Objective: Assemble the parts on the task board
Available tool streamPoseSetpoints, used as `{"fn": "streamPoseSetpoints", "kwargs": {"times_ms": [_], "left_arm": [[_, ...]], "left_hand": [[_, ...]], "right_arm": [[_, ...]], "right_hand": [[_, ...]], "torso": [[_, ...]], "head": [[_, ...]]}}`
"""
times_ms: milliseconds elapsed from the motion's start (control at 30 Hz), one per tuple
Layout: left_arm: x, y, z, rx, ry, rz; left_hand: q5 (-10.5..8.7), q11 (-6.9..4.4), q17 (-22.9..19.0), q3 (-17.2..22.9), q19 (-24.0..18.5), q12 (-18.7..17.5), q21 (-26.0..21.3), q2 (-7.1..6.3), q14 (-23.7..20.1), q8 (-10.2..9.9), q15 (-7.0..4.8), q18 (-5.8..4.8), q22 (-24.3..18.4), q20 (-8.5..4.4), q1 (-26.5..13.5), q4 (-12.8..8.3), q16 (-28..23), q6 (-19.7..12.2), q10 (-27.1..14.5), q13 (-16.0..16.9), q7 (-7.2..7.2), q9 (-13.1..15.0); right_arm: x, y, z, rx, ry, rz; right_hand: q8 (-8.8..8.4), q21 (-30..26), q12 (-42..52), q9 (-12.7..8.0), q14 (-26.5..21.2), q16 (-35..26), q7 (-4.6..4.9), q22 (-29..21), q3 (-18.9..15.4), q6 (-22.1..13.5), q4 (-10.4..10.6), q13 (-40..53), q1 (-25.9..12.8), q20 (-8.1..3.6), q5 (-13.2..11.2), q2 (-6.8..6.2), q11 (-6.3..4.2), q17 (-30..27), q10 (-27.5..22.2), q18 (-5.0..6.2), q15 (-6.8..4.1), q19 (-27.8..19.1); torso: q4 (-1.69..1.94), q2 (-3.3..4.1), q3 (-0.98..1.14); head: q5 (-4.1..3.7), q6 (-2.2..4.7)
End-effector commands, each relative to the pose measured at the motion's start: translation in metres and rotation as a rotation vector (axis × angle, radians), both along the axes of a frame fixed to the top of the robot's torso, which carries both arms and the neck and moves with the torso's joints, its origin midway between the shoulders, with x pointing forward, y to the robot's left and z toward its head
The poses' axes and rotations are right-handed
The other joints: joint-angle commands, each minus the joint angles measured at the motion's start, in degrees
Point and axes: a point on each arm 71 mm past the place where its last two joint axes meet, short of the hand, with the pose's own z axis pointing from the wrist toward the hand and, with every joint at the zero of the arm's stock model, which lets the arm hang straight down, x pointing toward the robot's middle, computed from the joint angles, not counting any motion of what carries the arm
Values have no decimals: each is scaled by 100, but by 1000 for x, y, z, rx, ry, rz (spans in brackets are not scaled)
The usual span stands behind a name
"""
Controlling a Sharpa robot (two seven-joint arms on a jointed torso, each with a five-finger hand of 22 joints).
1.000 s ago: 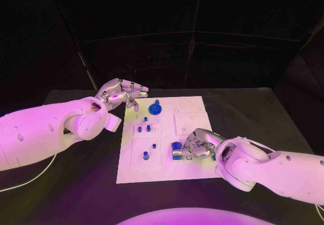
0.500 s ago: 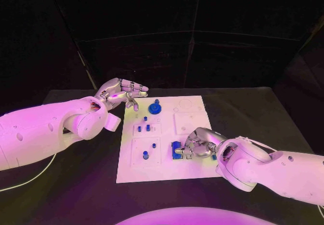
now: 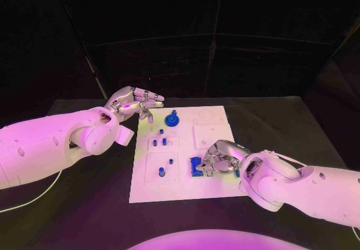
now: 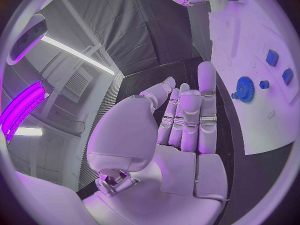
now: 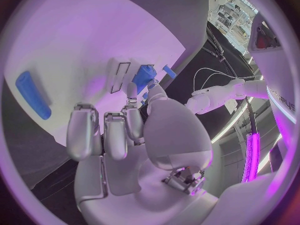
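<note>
The white task board [image 3: 183, 185] lies in the middle of the black table. My right hand [image 3: 218, 158] hovers over its near right part, thumb and a finger close together above a blue block [image 3: 196, 166] [image 5: 144, 76] that stands on the board. A blue rod [image 5: 32, 95] lies flat beside that hand. At the board's far end sits a blue gear [image 3: 172, 121] [image 4: 245, 89], and small blue pegs [image 3: 159, 142] [image 4: 272, 57] stand along the left column. My left hand [image 3: 135, 103] [image 4: 187, 120] hovers off the board's far left corner, fingers loosely apart and holding nothing.
The black table [image 3: 285, 120] stretches beyond the board on both sides. My left forearm [image 3: 52, 143] covers the table's left part and my right forearm [image 3: 307, 185] the near right. A white cable [image 3: 34, 200] trails at the near left.
My right hand has shifted slightly above the blue block, which stays in about the same place. The left hand has kept its place.
</note>
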Motion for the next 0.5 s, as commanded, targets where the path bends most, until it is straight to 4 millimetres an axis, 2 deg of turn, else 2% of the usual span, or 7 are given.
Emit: {"fn": "streamPoseSetpoints", "kwargs": {"times_ms": [33, 233, 500], "left_arm": [[0, -1, 1, -5, 1, -12], [0, 0, 1, -5, 1, -12], [0, 1, 0, -4, 1, -10]], "left_hand": [[30, -8, -6, -8, -24, 28, -36, 53, -45, -13, 7, 68, -8, 3, -27, 33, 24, -22, -50, 7, 2, -3], [30, -8, -6, -8, -24, 28, -36, 53, -45, -13, 7, 68, -8, 3, -27, 33, 24, -22, -50, 7, 2, -3], [30, -7, -14, -9, -23, 39, -40, 56, -49, -10, 7, 69, -10, 4, -30, 40, 27, -26, -62, 9, 3, -3]], "right_arm": [[0, -2, -2, -24, -6, 3], [-2, -3, 0, -14, -16, 13], [-5, -2, 8, 106, -49, 38]], "right_hand": [[22, -33, 2, 8, 431, -32, -11, -1, -3, 23, -36, 12, 47, -36, -34, 3, -48, 591, 1, -103, -33, 16], [21, -34, 0, 15, 430, -35, -8, 0, -14, 18, -84, 15, 74, -37, -43, -31, -47, 588, 1, -103, -33, 16], [27, -27, 76, 40, 440, -12, 14, 19, -147, 15, 7, 112, -185, -24, 1, -40, -24, 635, 58, -107, -14, 24]], "torso": [[-9, 1, 0], [-8, 2, -1], [-8, 0, 5]], "head": [[7, -8], [1, -10], [8, -15]]}}
